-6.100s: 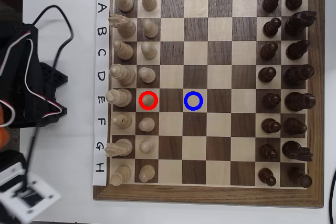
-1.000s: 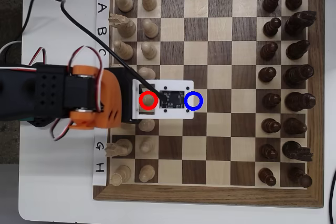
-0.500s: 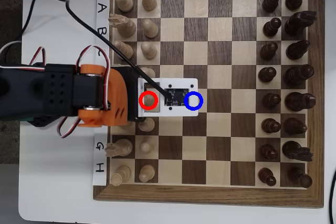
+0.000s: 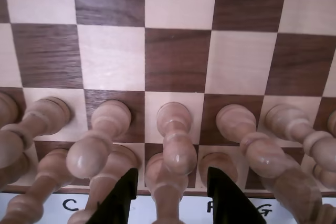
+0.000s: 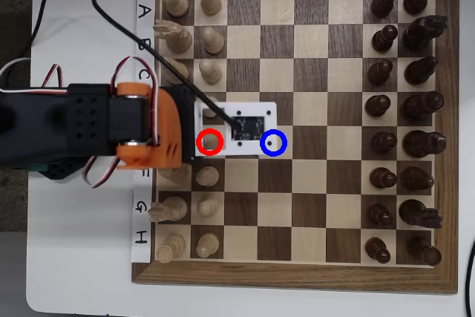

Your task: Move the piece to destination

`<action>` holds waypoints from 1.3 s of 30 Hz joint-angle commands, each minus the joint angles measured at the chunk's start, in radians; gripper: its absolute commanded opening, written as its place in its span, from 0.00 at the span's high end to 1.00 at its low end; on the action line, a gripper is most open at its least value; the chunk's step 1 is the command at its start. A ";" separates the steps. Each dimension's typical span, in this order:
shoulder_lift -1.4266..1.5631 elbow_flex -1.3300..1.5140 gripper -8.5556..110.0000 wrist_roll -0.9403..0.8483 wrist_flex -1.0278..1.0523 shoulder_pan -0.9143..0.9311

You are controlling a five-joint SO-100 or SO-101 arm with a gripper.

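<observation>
In the wrist view, the black two-fingered tool [image 4: 173,195] hangs spread, gripping nothing, its tips flanking the small pale-wood ball-headed pawn [image 4: 176,153]. Overhead, that pawn [image 5: 210,142] sits inside the red ring; further along the row, the blue-ringed spot lies under the arm's white plate on the wooden chessboard [image 5: 297,272].

Gripper [image 4: 173,195] open, black fingertips flanking pale pawn [image 4: 176,140] on chessboard [image 4: 178,59].

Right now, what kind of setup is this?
Likely a tabletop robot chess rig: a wooden chessboard with paper letter and number labels, full pale and dark piece sets, on a white table, the arm's gripper over the pale pawns.
</observation>
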 commanded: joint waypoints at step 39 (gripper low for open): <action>-0.072 0.083 0.81 0.000 -0.166 0.041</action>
